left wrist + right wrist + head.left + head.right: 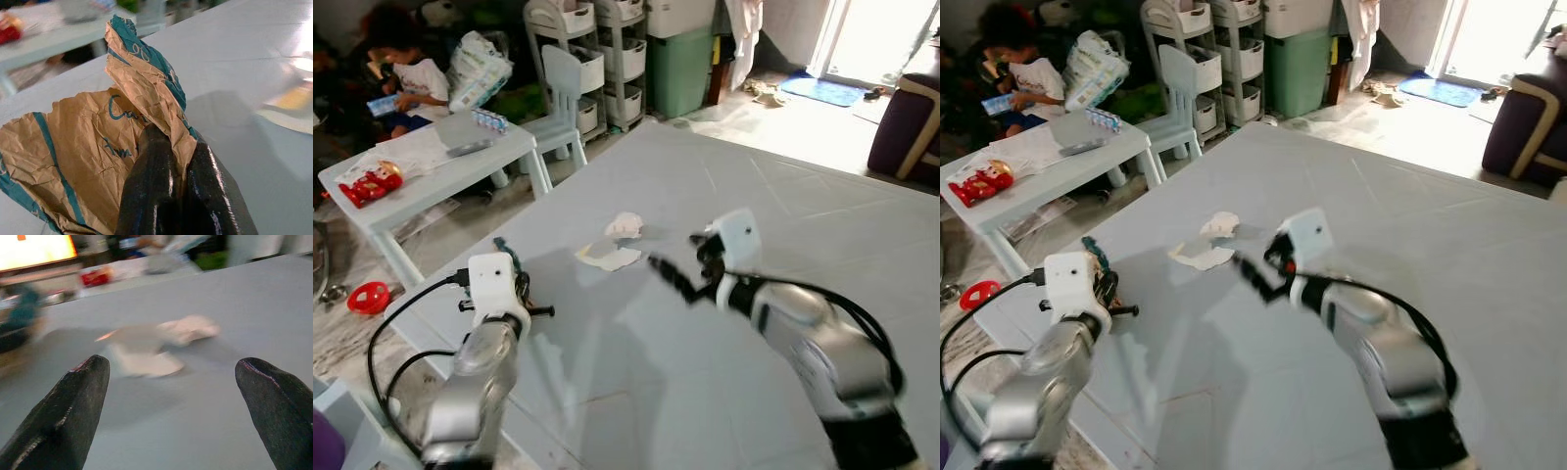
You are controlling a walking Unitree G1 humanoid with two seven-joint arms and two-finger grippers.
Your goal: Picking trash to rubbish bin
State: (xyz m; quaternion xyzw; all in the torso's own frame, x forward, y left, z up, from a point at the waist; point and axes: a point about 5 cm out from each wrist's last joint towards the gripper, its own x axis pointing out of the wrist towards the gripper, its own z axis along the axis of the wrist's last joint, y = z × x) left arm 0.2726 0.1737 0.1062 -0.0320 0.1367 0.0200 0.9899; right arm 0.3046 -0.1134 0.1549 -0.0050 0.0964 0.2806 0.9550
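My left gripper (168,147) is shut on a crumpled brown paper wrapper with teal print (88,142), held low at the left over the grey table top (724,196). A white crumpled tissue (625,224) and a flat cream scrap (610,258) lie on the table top ahead. My right gripper (671,276) hovers just right of them, open, its fingers (68,411) spread wide with nothing between. In the right wrist view the tissue (190,328) and scrap (142,360) lie a short way beyond the fingertips. A green bin with a white lid (680,64) stands at the far wall.
A small pale table (440,162) with a red toy (370,183) and a child's chair (558,108) stand at the left, with a person (406,78) seated behind. Grey drawer racks (597,59) stand left of the bin. A dark sofa (906,127) sits far right.
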